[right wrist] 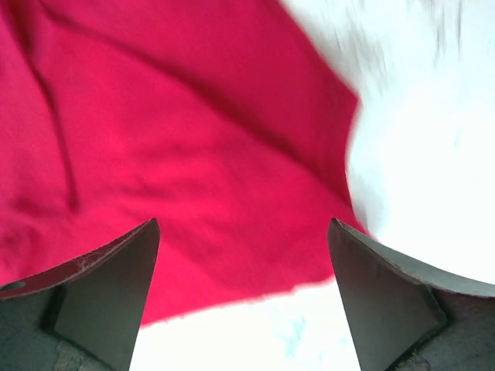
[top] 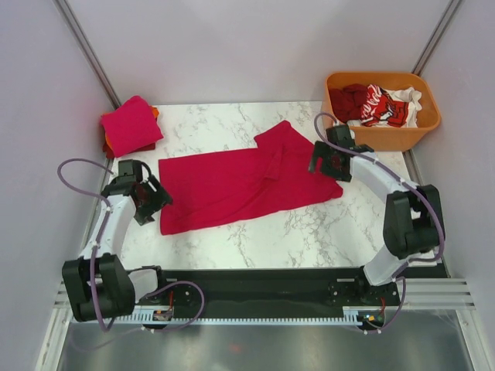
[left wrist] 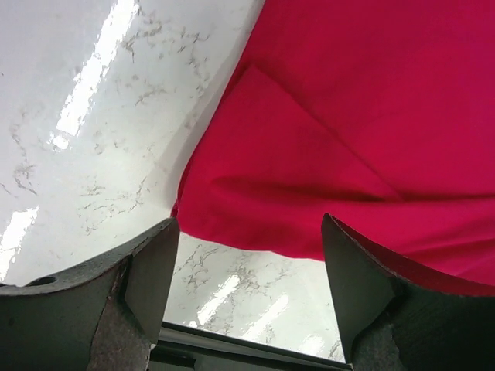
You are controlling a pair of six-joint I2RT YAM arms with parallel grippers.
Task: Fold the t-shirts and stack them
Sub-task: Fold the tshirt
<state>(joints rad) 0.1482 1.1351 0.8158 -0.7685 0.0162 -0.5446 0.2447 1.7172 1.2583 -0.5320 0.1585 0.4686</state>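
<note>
The orange tub [top: 384, 136] holds a heap of red and white shirts [top: 377, 103], just past the right gripper [top: 326, 165]. The crimson t-shirt [top: 240, 189] lies flat between it and the left gripper [top: 157, 199]. Both have fingers spread, holding nothing.

L tool [left wrist: 247, 232] agape over crimson t-shirt [left wrist: 348, 139] edge; marble table [left wrist: 93, 116].

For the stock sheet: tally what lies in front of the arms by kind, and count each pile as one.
Crimson shirt spread flat: 1
Folded shirt stack: 1
Loose shirt heap: 1
Orange tub: 1
Total: 4
</note>
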